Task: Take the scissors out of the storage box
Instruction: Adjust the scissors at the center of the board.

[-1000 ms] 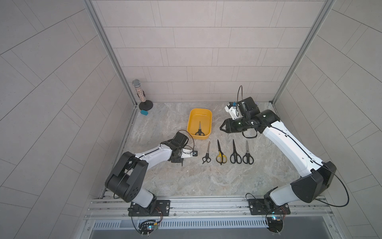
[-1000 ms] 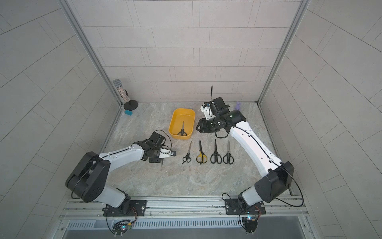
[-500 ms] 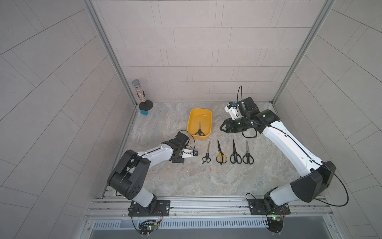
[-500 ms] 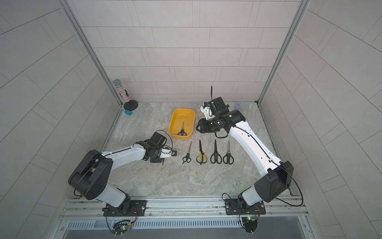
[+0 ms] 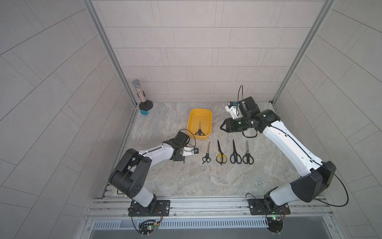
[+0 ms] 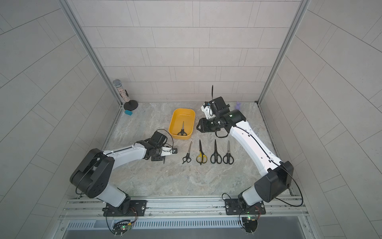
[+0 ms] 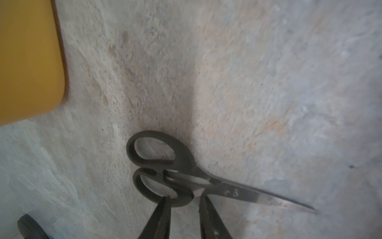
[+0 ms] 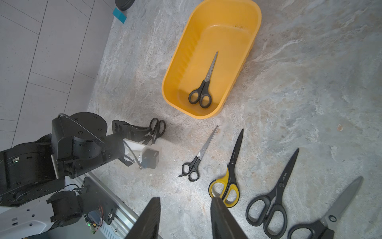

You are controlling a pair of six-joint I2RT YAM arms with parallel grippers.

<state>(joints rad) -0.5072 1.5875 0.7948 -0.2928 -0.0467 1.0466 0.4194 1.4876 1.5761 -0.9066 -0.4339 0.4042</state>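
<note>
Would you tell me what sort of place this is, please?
Probably a robot test cell: left arm and right arm bolted to a metal rail, tiled walls on three sides, scissors laid out beside a storage box.

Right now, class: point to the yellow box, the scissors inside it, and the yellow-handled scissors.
yellow box (image 5: 199, 115): in a top view, its bare floor.
scissors inside it (image 5: 199, 130): in a top view, where handles meet blades.
yellow-handled scissors (image 8: 231, 163): right wrist view, the pivot.
</note>
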